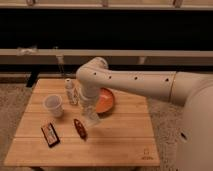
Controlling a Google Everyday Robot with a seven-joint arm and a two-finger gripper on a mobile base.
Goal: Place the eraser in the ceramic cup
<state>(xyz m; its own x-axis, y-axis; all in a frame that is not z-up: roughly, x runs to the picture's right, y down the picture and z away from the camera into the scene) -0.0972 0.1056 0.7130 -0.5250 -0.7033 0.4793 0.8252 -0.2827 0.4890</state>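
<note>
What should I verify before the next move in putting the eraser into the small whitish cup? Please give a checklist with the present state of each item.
1. The small whitish ceramic cup stands upright on the wooden table: ok.
2. The gripper is over the cup: not ok. It hangs well above the table to the cup's right, beside the round orange bowl.
3. The pale eraser block is in the gripper: cannot tell. It shows nowhere on the table.
4. The way from gripper to cup is free: ok. The slim white bottle stands behind it, and the dark red oblong thing lies in front.
5. The cup is empty: cannot tell.
</note>
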